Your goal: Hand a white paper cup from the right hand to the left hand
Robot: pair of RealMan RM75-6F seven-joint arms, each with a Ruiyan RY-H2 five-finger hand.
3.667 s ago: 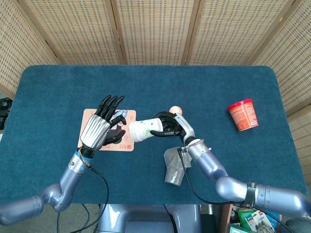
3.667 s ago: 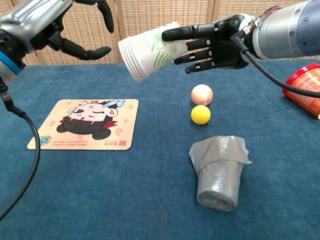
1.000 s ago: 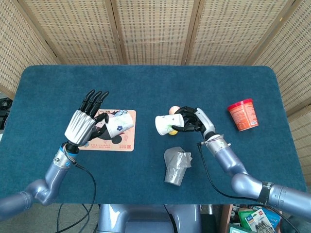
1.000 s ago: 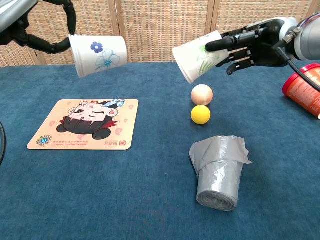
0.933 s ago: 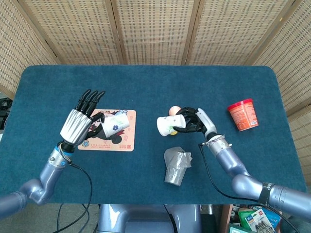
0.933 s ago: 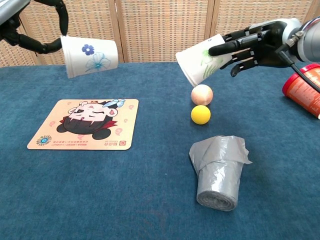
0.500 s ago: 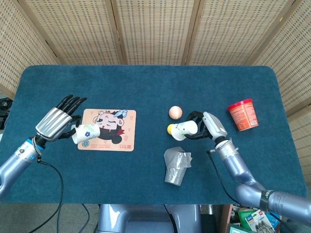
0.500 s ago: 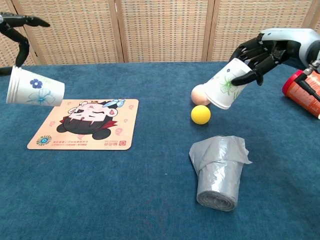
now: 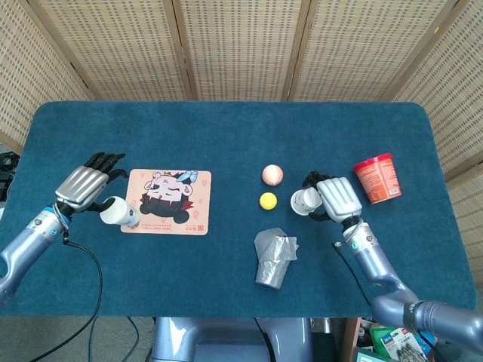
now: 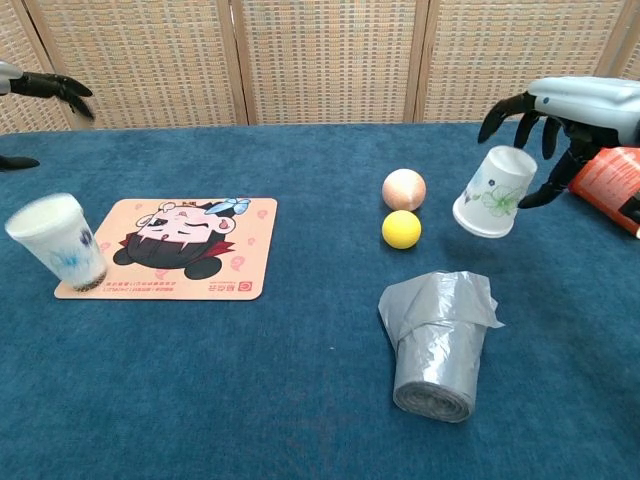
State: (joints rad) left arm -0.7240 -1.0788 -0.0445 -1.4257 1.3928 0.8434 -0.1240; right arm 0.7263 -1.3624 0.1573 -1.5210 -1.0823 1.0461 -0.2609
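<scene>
My right hand [image 10: 560, 130] has released one light, crushable white paper cup [image 10: 493, 193] under its spread fingers, while my open left hand [image 9: 84, 185] hovers just above another cup [image 10: 58, 241] on the counter [image 9: 226, 136].

In the chest view the left hand [image 10: 40, 88] is mostly cut off by the frame's left edge, and the paper cup [image 10: 58, 243] below it is blurred. The red tub [image 10: 612, 183] runs off the right edge.
</scene>
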